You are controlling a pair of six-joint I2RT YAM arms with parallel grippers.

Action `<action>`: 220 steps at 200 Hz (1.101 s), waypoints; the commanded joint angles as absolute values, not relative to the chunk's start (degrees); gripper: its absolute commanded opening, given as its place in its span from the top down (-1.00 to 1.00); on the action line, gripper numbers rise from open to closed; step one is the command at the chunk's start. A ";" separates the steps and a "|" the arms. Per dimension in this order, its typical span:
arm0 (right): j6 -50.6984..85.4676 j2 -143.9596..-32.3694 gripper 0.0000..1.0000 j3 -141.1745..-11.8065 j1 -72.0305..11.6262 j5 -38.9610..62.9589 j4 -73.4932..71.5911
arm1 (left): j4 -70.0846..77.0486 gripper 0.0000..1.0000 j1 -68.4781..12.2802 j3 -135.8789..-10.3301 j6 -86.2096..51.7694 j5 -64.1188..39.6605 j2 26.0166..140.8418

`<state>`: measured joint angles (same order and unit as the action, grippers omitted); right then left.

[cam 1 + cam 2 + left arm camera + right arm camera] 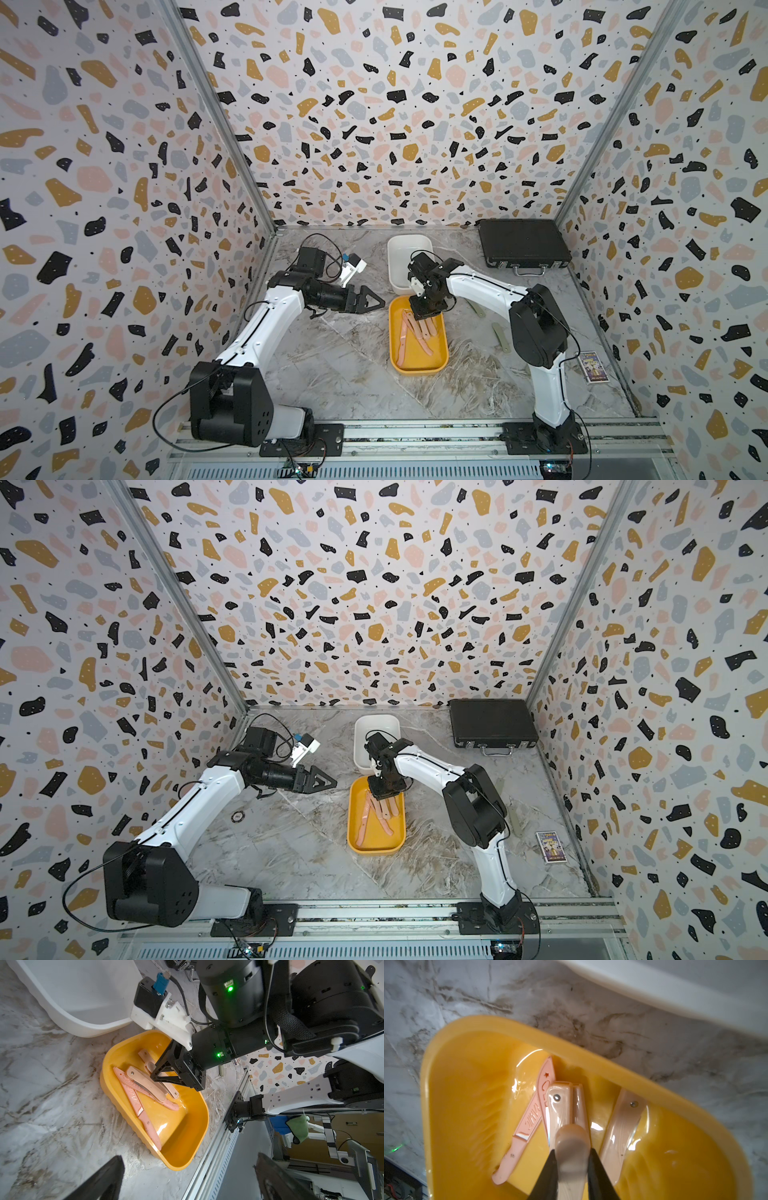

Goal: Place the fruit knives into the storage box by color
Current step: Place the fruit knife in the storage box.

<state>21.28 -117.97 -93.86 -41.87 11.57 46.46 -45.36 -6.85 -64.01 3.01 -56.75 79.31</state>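
Note:
Several pale pink fruit knives lie crossed inside the yellow storage box. My right gripper reaches down over the box's far end, shut on one more pale pink knife. A white storage box stands just behind the yellow one. Two sage green knives lie on the table beside the right arm. My left gripper hovers open left of the yellow box, holding nothing.
A black case lies at the back right. A small printed card box sits by the right wall. Patterned walls close in three sides, and a metal rail runs along the front.

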 commanded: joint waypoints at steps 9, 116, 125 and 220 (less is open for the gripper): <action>22.06 -117.56 0.64 -93.65 -41.90 12.00 45.84 | -44.47 -0.97 -6.68 -63.13 3.72 -57.74 78.90; 22.50 -109.20 0.04 -91.51 -41.92 9.72 43.38 | -42.52 -0.97 -6.68 -62.23 2.67 -55.08 76.30; 22.33 -108.29 0.02 -91.35 -41.92 9.26 43.33 | -42.33 -0.97 -6.68 -62.27 2.55 -54.60 76.04; 20.48 -103.36 -0.17 -91.46 -36.24 5.10 44.98 | -41.30 -0.92 -6.81 -73.01 1.87 -45.33 79.29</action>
